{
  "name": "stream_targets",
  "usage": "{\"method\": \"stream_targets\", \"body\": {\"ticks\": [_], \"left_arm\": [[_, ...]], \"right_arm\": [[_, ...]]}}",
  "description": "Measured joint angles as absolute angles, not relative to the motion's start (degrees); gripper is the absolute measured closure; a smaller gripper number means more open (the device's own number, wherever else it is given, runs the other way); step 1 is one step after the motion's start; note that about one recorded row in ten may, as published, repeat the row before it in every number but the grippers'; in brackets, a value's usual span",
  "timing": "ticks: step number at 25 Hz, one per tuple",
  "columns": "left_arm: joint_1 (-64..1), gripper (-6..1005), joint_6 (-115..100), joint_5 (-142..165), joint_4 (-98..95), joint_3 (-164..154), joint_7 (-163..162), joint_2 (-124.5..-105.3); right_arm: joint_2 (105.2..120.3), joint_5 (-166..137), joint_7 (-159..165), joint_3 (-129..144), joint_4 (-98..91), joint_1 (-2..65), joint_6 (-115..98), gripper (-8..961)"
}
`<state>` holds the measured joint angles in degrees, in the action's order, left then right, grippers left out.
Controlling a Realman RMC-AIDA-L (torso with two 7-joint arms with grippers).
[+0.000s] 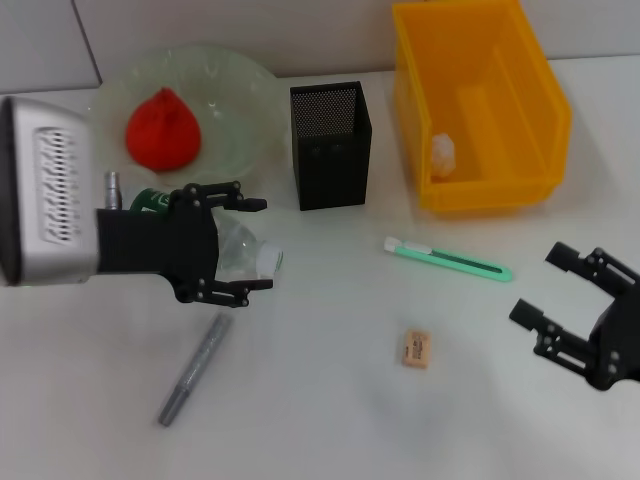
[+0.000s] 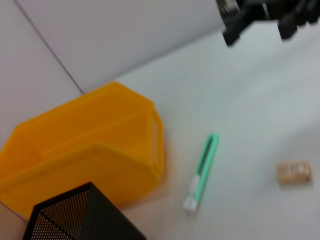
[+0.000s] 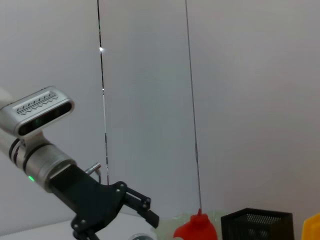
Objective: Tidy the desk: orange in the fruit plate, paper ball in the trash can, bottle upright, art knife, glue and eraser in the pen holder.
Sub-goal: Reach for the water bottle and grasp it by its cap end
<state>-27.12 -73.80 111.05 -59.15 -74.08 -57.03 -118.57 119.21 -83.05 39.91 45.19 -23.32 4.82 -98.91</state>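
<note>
Bottle (image 1: 240, 250) lies below the left gripper's (image 1: 245, 245) spread jaws; right gripper (image 1: 560, 290) idles, jaws apart.

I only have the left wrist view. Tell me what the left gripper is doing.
Observer: The left gripper is above the bottle, which lies on its side by the fruit plate.
Operator: Report the orange.
Observer: The orange is already in the fruit plate.
Operator: Check the trash can.
Observer: A white paper ball sits inside the trash can.
Operator: Find the glue.
Observer: The glue lies on the desk below the left gripper.
</note>
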Motion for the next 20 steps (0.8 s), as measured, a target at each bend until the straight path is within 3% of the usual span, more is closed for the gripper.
{"method": "stream_targets", "body": {"ticks": [20], "left_arm": [[-29.3,232,-49.8,128.6,-63.3,-99.0,-71.1,-118.74]], "right_arm": [[118.86,-82.9,42.7,45.4,-18.1,5.9,-98.3,195]]}}
